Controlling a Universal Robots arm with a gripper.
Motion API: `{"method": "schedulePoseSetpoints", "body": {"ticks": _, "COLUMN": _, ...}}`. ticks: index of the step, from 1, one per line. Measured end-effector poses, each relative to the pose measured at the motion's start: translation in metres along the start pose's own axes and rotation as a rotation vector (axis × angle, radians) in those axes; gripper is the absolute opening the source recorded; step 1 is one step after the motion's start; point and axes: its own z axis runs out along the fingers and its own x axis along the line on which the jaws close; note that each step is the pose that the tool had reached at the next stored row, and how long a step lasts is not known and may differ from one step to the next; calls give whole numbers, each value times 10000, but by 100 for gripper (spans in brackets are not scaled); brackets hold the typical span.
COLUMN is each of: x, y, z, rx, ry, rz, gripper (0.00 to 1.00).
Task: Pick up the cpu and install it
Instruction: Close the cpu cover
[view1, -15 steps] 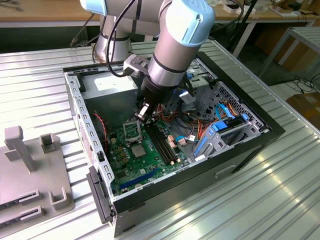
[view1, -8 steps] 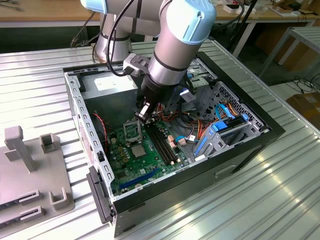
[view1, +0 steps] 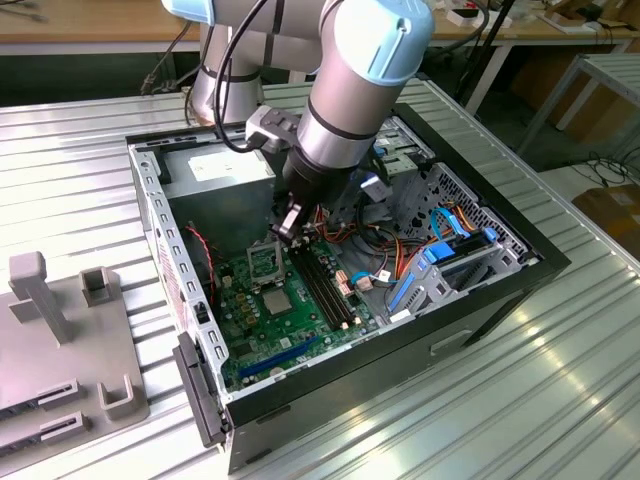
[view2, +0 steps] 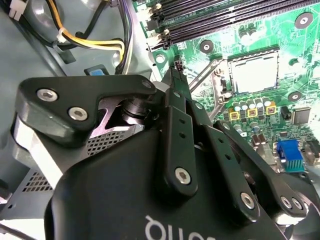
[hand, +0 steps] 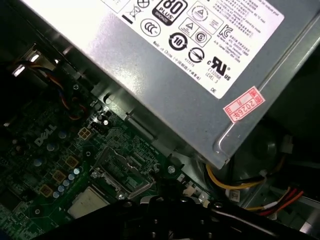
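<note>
The cpu (view1: 275, 298) is a small silver-grey square lying flat in its socket on the green board (view1: 300, 330). It also appears in the second wrist view (view2: 254, 72) and the first wrist view (hand: 86, 202). The socket's metal hold-down frame (view1: 262, 260) stands tipped up beside it, toward the grey power supply. My gripper (view1: 288, 230) hangs inside the case just above and behind that frame, a short way from the cpu. In the second wrist view its black fingers (view2: 172, 115) meet at a narrow tip (view2: 176, 70), shut, with nothing seen between them.
A large grey power supply (hand: 165, 60) with a white label lies close behind the gripper. Black memory slots (view1: 325, 285), bundled cables (view1: 385, 250) and blue drive brackets (view1: 440, 260) fill the case toward the exterior view's right. Grey fixtures (view1: 60, 320) stand on the table left of the case.
</note>
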Motion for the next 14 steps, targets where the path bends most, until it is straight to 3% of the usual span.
{"method": "schedulePoseSetpoints", "body": {"ticks": 14, "x": 11, "y": -4, "z": -71, "rx": -9, "ry": 117, "rz": -722, "gripper": 11}}
